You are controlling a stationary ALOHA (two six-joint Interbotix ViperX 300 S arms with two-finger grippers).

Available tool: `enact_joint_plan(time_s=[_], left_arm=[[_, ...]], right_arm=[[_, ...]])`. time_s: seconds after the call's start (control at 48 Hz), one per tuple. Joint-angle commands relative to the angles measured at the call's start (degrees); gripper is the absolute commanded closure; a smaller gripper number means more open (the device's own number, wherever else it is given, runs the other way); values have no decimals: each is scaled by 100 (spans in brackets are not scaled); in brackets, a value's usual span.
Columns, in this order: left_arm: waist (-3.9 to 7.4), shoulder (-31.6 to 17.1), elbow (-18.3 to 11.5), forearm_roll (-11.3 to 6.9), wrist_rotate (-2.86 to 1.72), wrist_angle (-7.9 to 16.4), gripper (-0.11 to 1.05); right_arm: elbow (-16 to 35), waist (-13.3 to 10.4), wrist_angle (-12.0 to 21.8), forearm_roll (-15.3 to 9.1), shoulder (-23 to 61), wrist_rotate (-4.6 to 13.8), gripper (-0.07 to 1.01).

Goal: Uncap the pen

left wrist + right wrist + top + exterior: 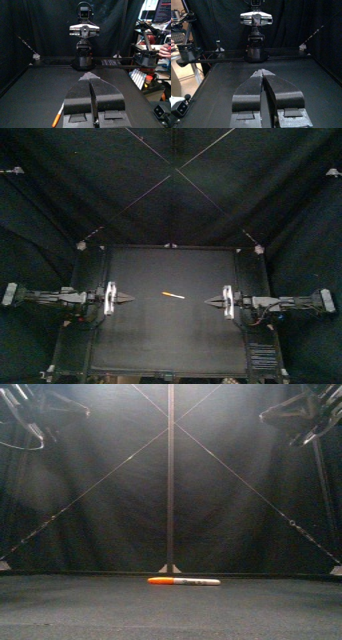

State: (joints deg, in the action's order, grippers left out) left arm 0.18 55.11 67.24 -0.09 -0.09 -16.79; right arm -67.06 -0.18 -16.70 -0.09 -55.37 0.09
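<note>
Top view: a slim orange marker pen (173,294) is seen at mid-frame on the black table (167,338). It lies between the left gripper (130,300) and the right gripper (209,301), about midway, so neither arm is clearly nearer. Its long axis runs nearly left-right, roughly along the line joining the tips. Both pairs of jaws are pressed together and nothing is held.

Front view: the pen (185,581) lies flat at lower centre, orange cap left, pale grey barrel (203,582) right. These ends are also readable from above.

Left wrist view: the left gripper (91,76) is closed and empty. One pen end (57,119) is caught at lower left.

Right wrist view: the right gripper (263,72) is closed and empty, and no pen is shown.
</note>
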Motion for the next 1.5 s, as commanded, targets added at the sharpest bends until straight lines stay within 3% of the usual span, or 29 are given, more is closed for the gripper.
enact_joint_plan(time_s=[0.021, 0.146, 0.271, 0.354, 0.458, 0.667, 0.729, 0.812, 0.979, 1.083, 1.188, 1.271, 1.375, 1.5], left_arm=[[246, -554, 97, -9, 9, -97, 99], [598, -1178, 35, -9, 26, -132, 96], [791, -1925, -35, 9, 44, -246, 89], [835, -2347, -114, 62, 44, -413, 78], [861, -2874, -264, 123, 53, -615, 61], [984, -3990, -694, 176, 53, -659, 19], [1037, -4298, -809, 176, 53, -642, 9], [1081, -4614, -940, 176, 53, -633, 2], [1160, -4983, -1143, 176, 53, -606, 0], [1169, -5071, -1248, 176, 53, -422, 0], [1160, -5071, -1468, 202, 53, 44, 0], [1169, -5080, -1775, 457, 53, 606, 0], [1169, -5124, -2074, 853, 35, 1134, 0], [1187, -5282, -2215, 958, 44, 1283, 0]], right_arm=[[-35, -149, -70, -35, 299, -53, 96], [-53, -563, -88, -44, 1090, 35, 90], [176, -861, -158, -26, 2347, 44, 89], [457, -958, -185, -18, 3129, 35, 86], [853, -1143, -185, -9, 4034, 35, 74], [1538, -1503, -88, 26, 5396, 44, 23], [1714, -1529, 0, 26, 5678, 35, 13], [1925, -1529, 176, 0, 5941, 35, 11], [2206, -1503, 519, -9, 6311, 35, 12], [2303, -1521, 773, -9, 6442, 35, 20], [2347, -1521, 835, -26, 6390, -18, 35], [2408, -1494, 870, -62, 6179, -35, 45], [2443, -1441, 870, -202, 5880, 26, 45], [2496, -1248, 870, -229, 5722, 26, 45]])
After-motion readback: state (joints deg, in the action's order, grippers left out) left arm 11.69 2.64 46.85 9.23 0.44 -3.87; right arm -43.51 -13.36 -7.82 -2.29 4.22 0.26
